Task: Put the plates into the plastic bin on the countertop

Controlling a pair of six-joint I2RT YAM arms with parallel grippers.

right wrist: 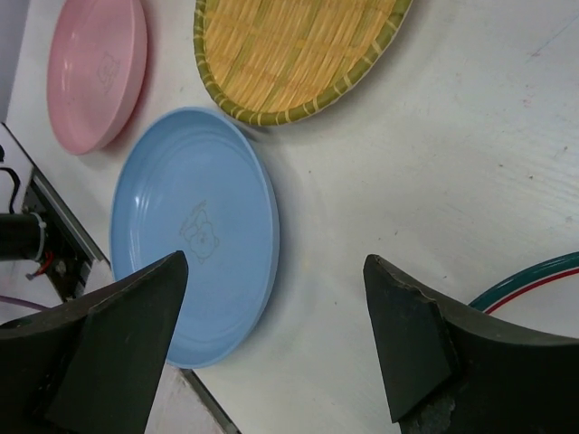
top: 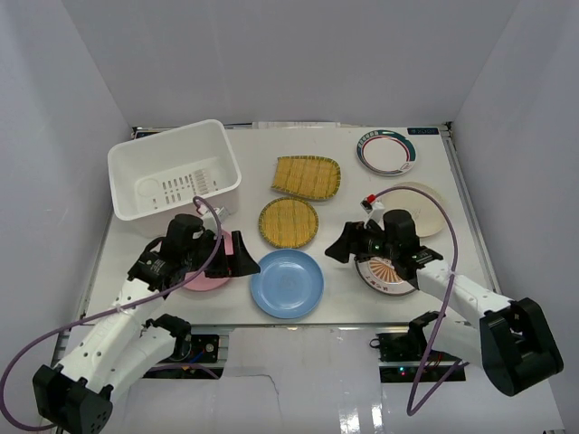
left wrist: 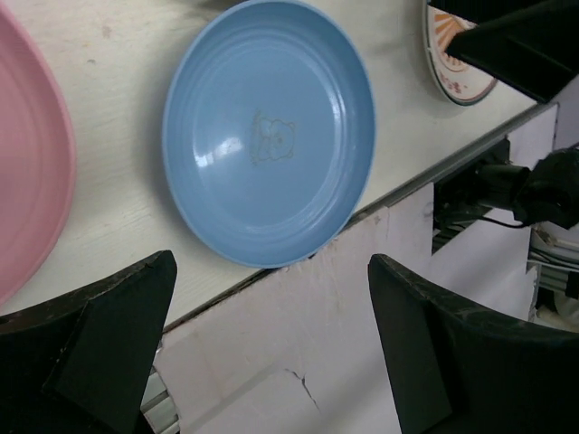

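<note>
The white plastic bin [top: 122,172] stands at the back left of the countertop [top: 348,212]. A pink plate [top: 206,283] lies partly under my left gripper [top: 242,258], which is open and empty. A light blue plate [top: 287,283] lies at the front edge, between both grippers. Behind it lie a round bamboo plate [top: 289,222] and a rounded-square one [top: 307,177]. A green-rimmed plate [top: 386,151] and a cream plate [top: 423,210] lie at the right. My right gripper [top: 336,246] is open and empty over the orange-patterned plate [top: 387,274].
The left wrist view shows the blue plate [left wrist: 271,136], the pink plate [left wrist: 27,163] and the table's dark front edge [left wrist: 434,167]. The right wrist view shows the blue plate [right wrist: 190,235], the pink plate [right wrist: 95,68] and the round bamboo plate [right wrist: 289,45]. Grey walls enclose the table.
</note>
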